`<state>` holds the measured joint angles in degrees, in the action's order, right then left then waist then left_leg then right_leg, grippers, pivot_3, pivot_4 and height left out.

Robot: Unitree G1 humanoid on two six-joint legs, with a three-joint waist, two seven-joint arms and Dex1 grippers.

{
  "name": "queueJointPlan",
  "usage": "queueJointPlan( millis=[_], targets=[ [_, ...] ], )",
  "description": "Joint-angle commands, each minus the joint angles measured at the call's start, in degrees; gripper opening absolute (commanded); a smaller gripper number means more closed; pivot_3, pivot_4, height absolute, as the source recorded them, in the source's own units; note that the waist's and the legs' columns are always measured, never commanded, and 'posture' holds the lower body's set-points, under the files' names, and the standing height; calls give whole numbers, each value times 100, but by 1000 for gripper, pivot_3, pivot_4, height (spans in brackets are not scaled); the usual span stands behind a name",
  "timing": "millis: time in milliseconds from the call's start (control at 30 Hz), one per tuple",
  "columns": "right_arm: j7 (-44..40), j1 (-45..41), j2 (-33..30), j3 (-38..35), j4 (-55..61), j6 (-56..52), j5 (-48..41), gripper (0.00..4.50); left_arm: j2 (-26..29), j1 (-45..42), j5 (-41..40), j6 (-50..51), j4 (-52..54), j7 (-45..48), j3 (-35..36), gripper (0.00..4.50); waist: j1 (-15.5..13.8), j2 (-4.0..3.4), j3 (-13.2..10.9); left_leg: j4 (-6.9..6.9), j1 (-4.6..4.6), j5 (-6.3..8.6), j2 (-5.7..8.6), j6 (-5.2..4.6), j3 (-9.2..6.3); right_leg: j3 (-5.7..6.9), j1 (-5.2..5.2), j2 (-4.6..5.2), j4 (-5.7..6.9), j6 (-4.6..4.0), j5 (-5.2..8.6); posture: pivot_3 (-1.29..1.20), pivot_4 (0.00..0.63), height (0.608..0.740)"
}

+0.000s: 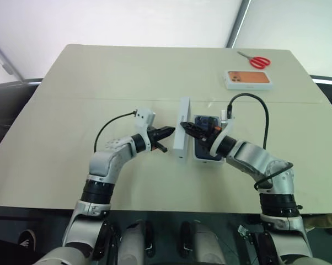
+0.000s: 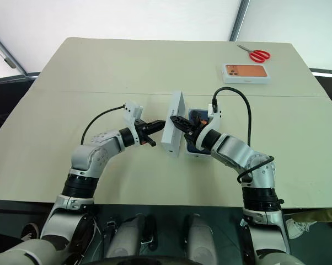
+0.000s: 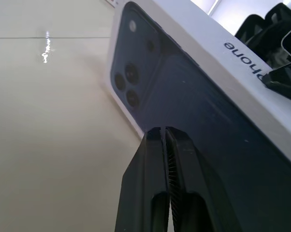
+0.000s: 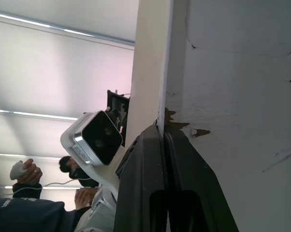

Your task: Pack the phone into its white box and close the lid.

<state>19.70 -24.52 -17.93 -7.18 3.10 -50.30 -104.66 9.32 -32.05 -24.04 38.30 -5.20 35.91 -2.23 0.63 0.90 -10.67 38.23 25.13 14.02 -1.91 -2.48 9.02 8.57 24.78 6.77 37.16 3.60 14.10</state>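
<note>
Lid-closing step under way: lid (image 1: 182, 134) stood on edge between both closed tools, left tool (image 1: 167, 132) and right tool (image 1: 185, 126), only the right gripping. Next: tipping it toward 3 o'clock, over the white box (image 1: 205, 157) holding the phone (image 1: 203, 122).

You have a beige table (image 1: 100, 83) under everything, with a faint seam running across it from left to right, about midway between its near and far edges. At its far right corner lie red-handled scissors (image 1: 256, 61), flat on the surface. Just nearer than them sits a white box with an orange phone picture (image 1: 248, 79), lying flat, close to the scissors but apart from them. Beyond the far edge you see a pale wall or screen crossed by a dark slanted bar (image 1: 237, 23). In the right wrist view a person (image 4: 24, 205) in a dark top shows in the background, one hand (image 4: 22, 171) raised.
</note>
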Motion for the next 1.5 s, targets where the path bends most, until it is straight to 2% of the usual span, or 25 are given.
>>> queueJointPlan(
  millis=[33,267,367,500,567,733,833,933,1133,1233,1267,1333,1433,1500],
  targets=[
    [-299,-146,9,-108,-51,51,242,0,-181,-243,61,-232,-87,-101,-40,26,-3,0,0,0,0,0,0,0,0,0,0,0,0,0,0,0,150,738],
    [-611,-147,-103,-226,-183,-46,647,0,-419,-256,186,-340,-195,-50,-336,26,-10,-1,1,0,0,0,0,0,0,0,0,0,0,0,0,0,150,738],
    [-851,-141,-229,-225,-187,-151,943,919,-512,-318,264,-459,-331,-51,-360,0,-19,-1,2,2,0,0,2,-1,0,1,-2,1,0,0,0,0,150,738],
    [-903,-275,-393,-371,-311,-187,1196,2971,-595,-407,257,-518,-436,-58,-347,0,-5,-1,1,2,0,1,2,-3,0,1,-1,1,0,0,0,0,150,738],
    [-1014,-375,-678,-543,-371,-236,1378,3947,-635,-461,291,-568,-509,-35,-389,0,-12,-1,1,2,0,1,2,-3,0,1,-1,1,0,0,0,0,150,738],
    [-1512,-490,-1527,-897,-396,-335,1962,3947,-746,-545,349,-719,-723,37,-486,0,-21,-1,1,3,1,3,4,-5,0,1,-1,2,-2,0,0,0,150,738],
    [-2152,-414,-2225,-851,-322,-249,2873,3947,-843,-644,407,-842,-993,85,-507,0,-18,-1,2,3,1,4,3,-8,0,1,-1,1,-4,0,0,0,150,738],
    [-2303,-492,-2273,-1146,-635,-153,3072,3947,-939,-755,471,-1045,-1248,156,-548,0,-14,0,2,3,1,22,2,-37,0,1,-1,1,-4,0,0,0,150,738],
    [-2887,-430,-2186,-532,-154,182,4483,3947,-1057,-1043,579,-1275,-1616,252,-557,0,0,-2,3,3,0,20,1,-35,1,1,0,1,-4,0,0,0,150,738],
    [-3159,-385,-2094,-342,-90,375,5007,3074,-953,-1042,589,-1248,-1521,270,-514,0,-5,-4,3,3,0,15,1,-27,1,1,0,1,-4,1,0,0,150,738],
    [-3353,-344,-2235,-68,-63,623,5499,2686,-888,-1007,574,-1190,-1448,271,-480,0,-4,-4,3,3,0,12,1,-21,1,1,0,1,-3,0,0,0,150,738],
    [-3625,-292,-2394,266,-68,983,6208,1567,-772,-940,570,-1120,-1348,275,-449,0,-10,-4,3,4,0,3,2,-5,2,1,0,1,-3,1,0,0,150,738],
    [-3863,-461,-2376,386,-169,1246,6734,93,-425,-760,654,-1028,-1220,271,-436,0,-4,-4,3,3,0,3,3,-5,2,1,0,2,-4,1,0,0,150,738],
    [-3945,-538,-2355,413,-239,1305,7020,39,-246,-691,860,-1152,-1227,238,-572,0,-2,-4,3,3,0,2,2,-3,1,1,0,1,-2,1,0,0,150,738]
  ],
)
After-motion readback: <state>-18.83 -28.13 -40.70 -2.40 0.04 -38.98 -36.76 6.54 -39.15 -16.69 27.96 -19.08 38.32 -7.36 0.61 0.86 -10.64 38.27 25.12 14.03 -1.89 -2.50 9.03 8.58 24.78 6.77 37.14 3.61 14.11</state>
